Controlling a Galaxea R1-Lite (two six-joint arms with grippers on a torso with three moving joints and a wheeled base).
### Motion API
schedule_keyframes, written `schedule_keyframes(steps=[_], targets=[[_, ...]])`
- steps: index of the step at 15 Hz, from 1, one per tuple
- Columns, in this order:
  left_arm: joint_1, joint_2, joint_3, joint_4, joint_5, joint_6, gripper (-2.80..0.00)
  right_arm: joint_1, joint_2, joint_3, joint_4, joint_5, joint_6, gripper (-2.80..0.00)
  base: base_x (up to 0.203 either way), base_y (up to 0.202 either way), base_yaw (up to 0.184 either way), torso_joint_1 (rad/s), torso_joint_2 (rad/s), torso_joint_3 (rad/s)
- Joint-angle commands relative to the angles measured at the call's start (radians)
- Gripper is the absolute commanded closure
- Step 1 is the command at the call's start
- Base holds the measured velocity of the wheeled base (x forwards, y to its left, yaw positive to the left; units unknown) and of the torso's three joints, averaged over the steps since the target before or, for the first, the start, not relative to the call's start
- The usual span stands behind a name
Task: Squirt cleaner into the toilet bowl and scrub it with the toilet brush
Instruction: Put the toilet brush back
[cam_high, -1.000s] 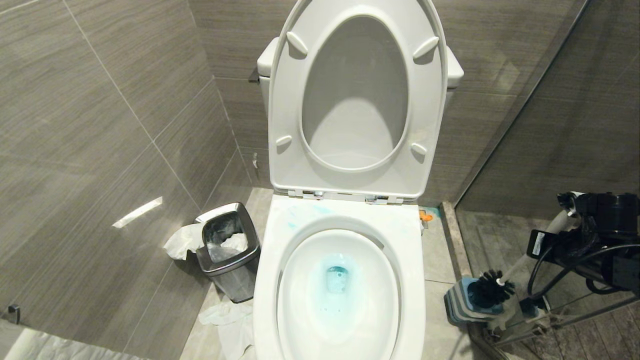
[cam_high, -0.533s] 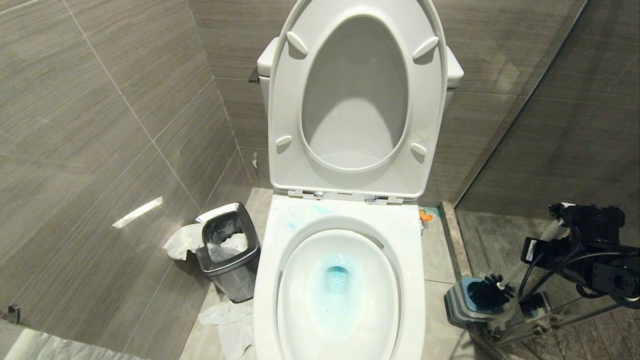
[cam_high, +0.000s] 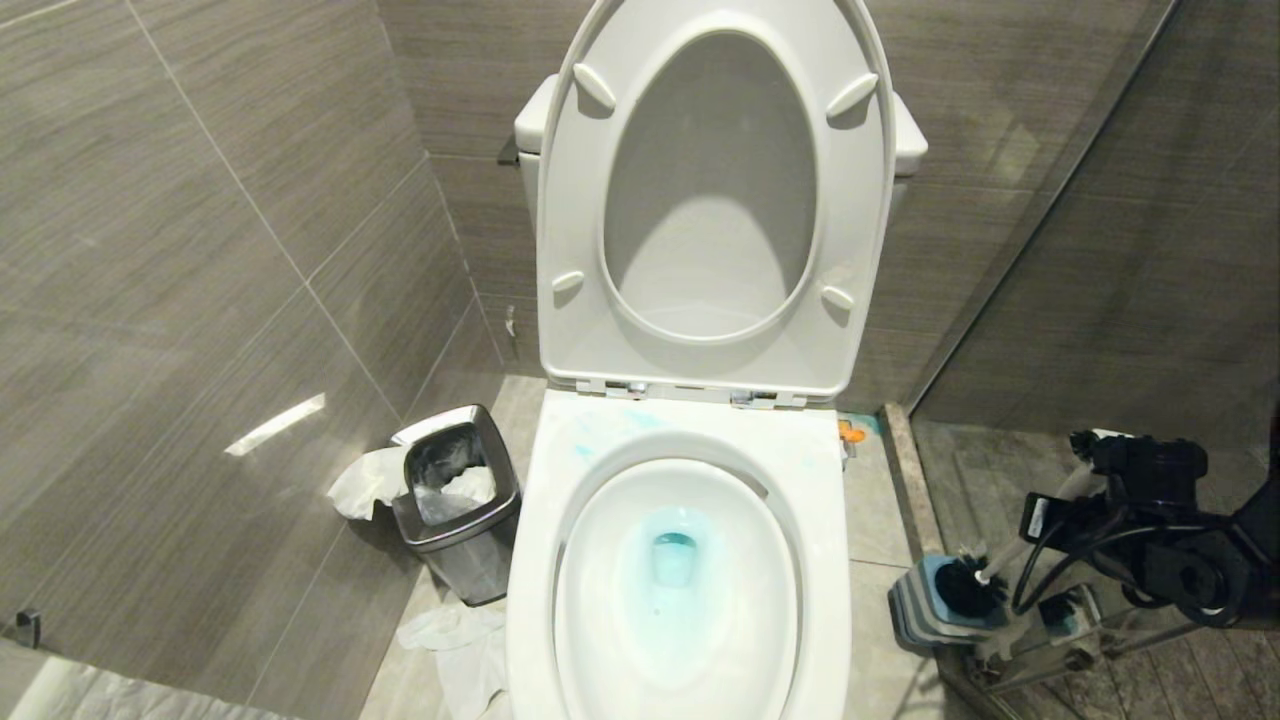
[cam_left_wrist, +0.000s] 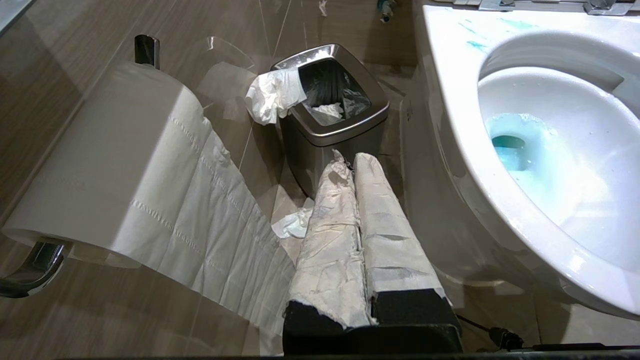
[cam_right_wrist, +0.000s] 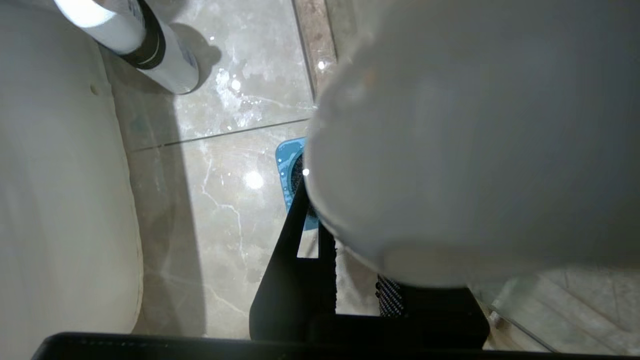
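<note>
The white toilet bowl (cam_high: 760, 570) stands open, with blue-tinted water at its bottom and blue streaks on the rim; it also shows in the left wrist view (cam_left_wrist: 575, 165). To its right, my right gripper (cam_high: 1095, 480) is shut on the slim white handle of the toilet brush (cam_high: 1010, 555). The black bristle head sits down inside the blue-and-grey holder (cam_high: 915, 605). In the right wrist view the handle's rounded end (cam_right_wrist: 450, 150) fills the frame between the black fingers (cam_right_wrist: 295, 250). The cleaner (cam_right_wrist: 165, 60) stands on the floor beside the toilet. My left gripper (cam_left_wrist: 352, 160) is parked, shut and empty.
A steel waste bin (cam_high: 455, 500) with tissue hanging out stands left of the toilet, with crumpled paper (cam_high: 450, 630) on the floor beside it. A paper roll (cam_left_wrist: 110, 160) hangs on the left wall. The seat and lid (cam_high: 710, 200) are raised. A stone threshold (cam_high: 905, 470) and glass partition lie to the right.
My right arm has come down and a little toward the toilet. The brush head, which stood on top of the holder, has sunk into it. The left arm has not moved.
</note>
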Motion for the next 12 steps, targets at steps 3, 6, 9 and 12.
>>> schedule_keyframes(steps=[3, 6, 9, 12], targets=[[0.001, 0.001, 0.000, 0.000, 0.000, -0.001, 0.00, 0.000, 0.082, 0.000, -0.034, 0.001, 0.001, 0.00, 0.000, 0.000, 0.000, 0.000, 0.00, 0.000], [0.001, 0.001, 0.000, 0.000, 0.000, -0.001, 0.00, 0.002, 0.102, 0.000, -0.035, 0.003, 0.001, 0.00, 0.000, 0.000, 0.000, 0.000, 0.00, 0.000], [0.001, 0.001, 0.000, 0.000, 0.000, -0.001, 0.00, 0.002, 0.124, 0.000, -0.037, 0.007, 0.000, 0.00, 0.000, 0.000, 0.000, 0.000, 0.00, 0.000], [0.001, 0.001, 0.000, 0.000, 0.000, -0.001, 0.00, 0.002, 0.142, 0.000, -0.037, 0.016, 0.000, 0.00, 0.000, 0.000, 0.000, 0.000, 0.00, 0.000]])
